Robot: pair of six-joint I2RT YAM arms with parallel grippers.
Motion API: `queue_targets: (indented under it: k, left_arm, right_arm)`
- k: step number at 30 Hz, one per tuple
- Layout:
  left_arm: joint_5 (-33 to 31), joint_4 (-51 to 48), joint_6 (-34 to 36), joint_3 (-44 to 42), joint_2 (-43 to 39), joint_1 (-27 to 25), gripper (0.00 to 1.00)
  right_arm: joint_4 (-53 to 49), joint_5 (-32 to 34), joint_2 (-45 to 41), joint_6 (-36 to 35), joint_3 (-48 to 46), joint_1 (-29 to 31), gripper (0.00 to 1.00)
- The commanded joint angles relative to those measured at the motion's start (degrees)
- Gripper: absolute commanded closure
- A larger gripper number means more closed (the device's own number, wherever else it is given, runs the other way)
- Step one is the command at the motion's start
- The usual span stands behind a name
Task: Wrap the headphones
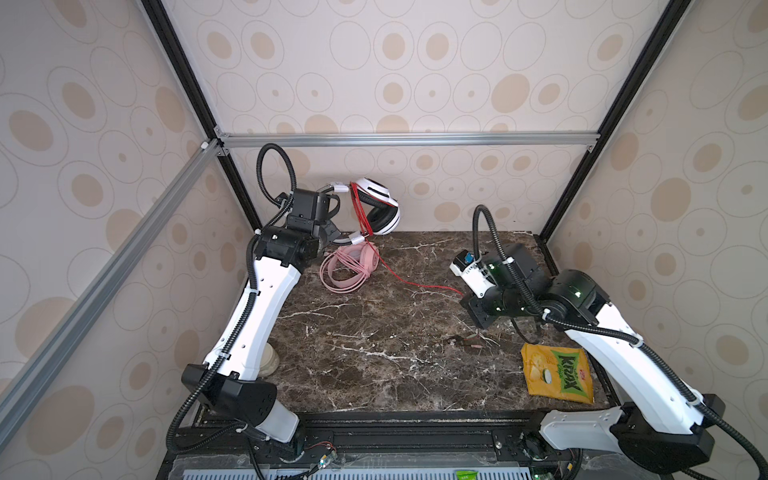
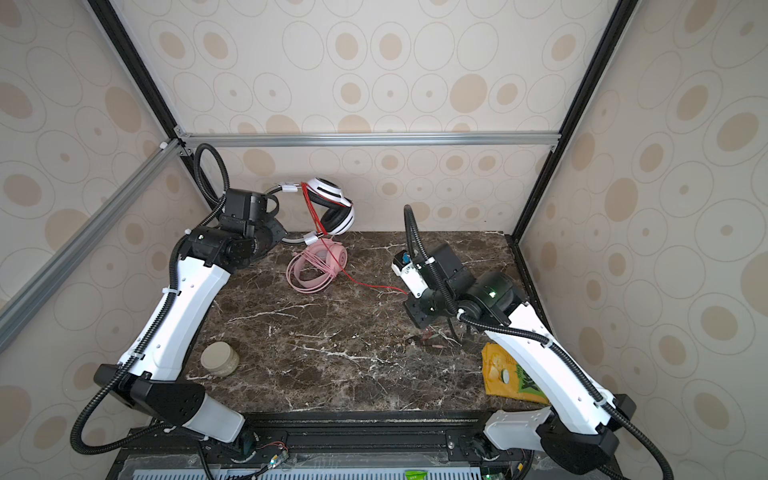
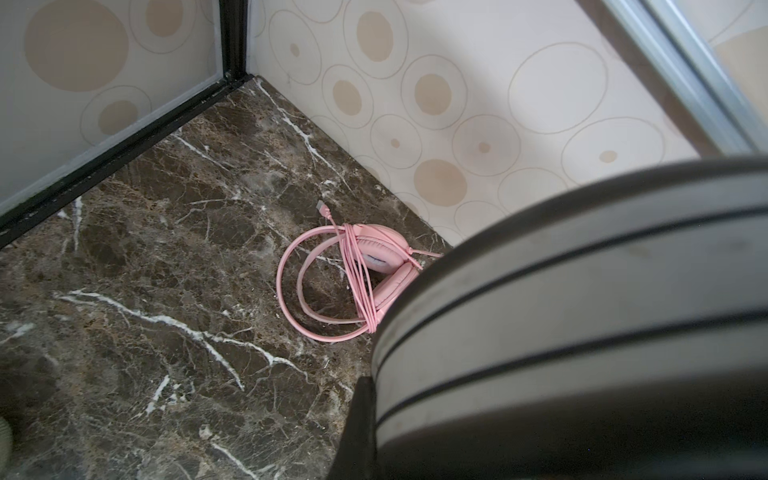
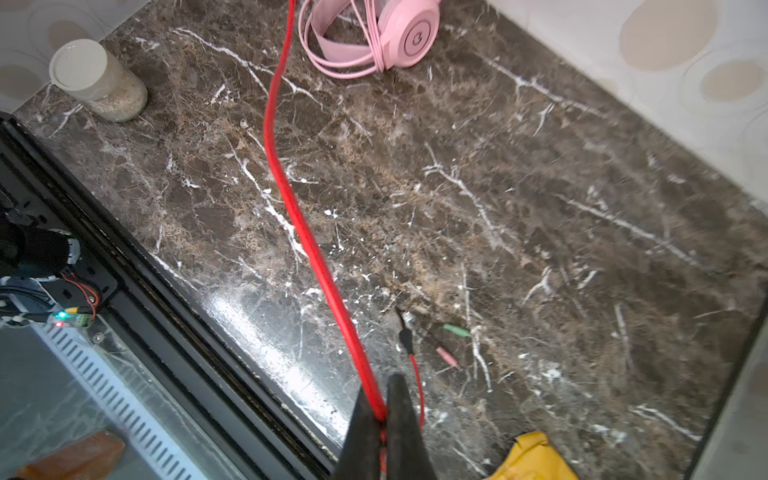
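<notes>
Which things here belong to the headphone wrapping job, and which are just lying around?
Part of the job: white-and-black headphones, red cable, pink headphones.
Just lying about: jar, yellow snack bag.

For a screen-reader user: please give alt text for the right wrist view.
The right end effector is shut on a red cable that runs across the marble table past the pink headphones, whose own cable is wound around them. A lidded jar and a yellow bag also show.

Pink headset [image 1: 349, 266] — lying flat, back left, pink cable [image 3: 358, 286] wound round the band. White-and-black headset [image 1: 380, 208] — raised just behind, red cable [image 4: 269, 124] partly wound, remainder trailing rightward.
</notes>
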Motion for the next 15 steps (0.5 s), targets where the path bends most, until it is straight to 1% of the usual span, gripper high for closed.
queue_targets:
  k: [1, 9, 12, 15]
  left_arm:
    - [-3.0, 2.7, 0.0, -0.4, -3.1, 0.4, 1.00]
    - [-4.8, -0.3, 1.4, -5.2, -2.0, -0.4, 1.00]
    - [-7.6, -2.5, 2.8, -5.5, -1.2, -2.3, 1.00]
    - [-10.7, -5.1, 4.1, -5.9, 0.2, -5.2, 1.00]
  right_arm:
    - [-6.1, 3.9, 1.2, -4.7, 6.8, 0.5, 1.00]
    - [-9.7, 3.7, 7.5, -6.9, 24.4, 0.4, 1.00]
    - [-10.8, 4.2, 9.8, -7.3, 29.6, 0.5, 1.00]
    - [-10.0, 5.2, 10.8, -7.9, 31.3, 0.5, 1.00]
